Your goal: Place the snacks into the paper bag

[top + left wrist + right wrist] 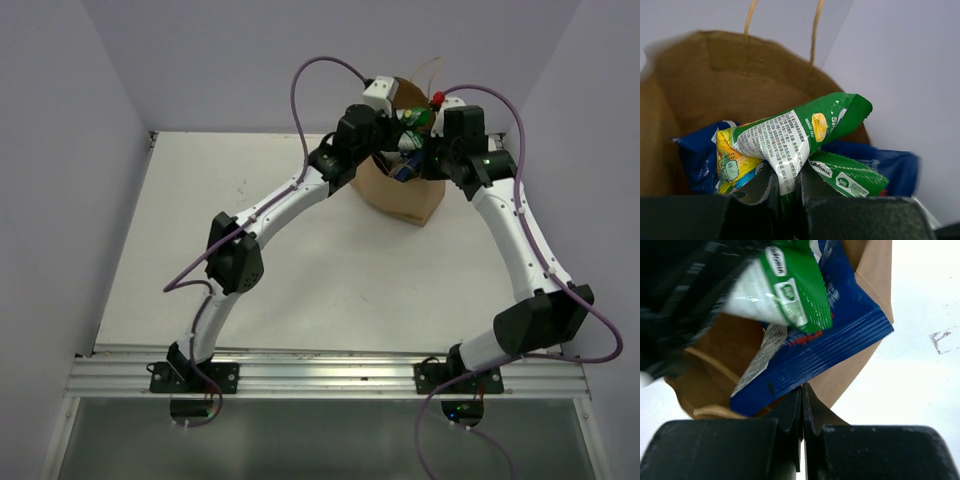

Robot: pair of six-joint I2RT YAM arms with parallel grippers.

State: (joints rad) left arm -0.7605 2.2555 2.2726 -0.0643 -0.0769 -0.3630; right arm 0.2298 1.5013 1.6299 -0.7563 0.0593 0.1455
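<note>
The brown paper bag [400, 195] stands at the back of the table with both arms over it. My left gripper [787, 175] is shut on a green snack packet [805, 130] and holds it above the bag's mouth [740, 75]. Blue packets [697, 155] lie inside the bag, one on each side of the green one. My right gripper [802, 387] is shut, its tips on the rim of the bag [875, 270]. A blue packet [830, 350] sticks out just above them. In the top view the green packet [418, 118] shows between the two wrists.
Lilac walls close in the table [250, 200] on the left, right and back. The bag's twisted handles [812, 30] rise at its far rim. A metal rail [320, 375] runs along the near edge by the arm bases.
</note>
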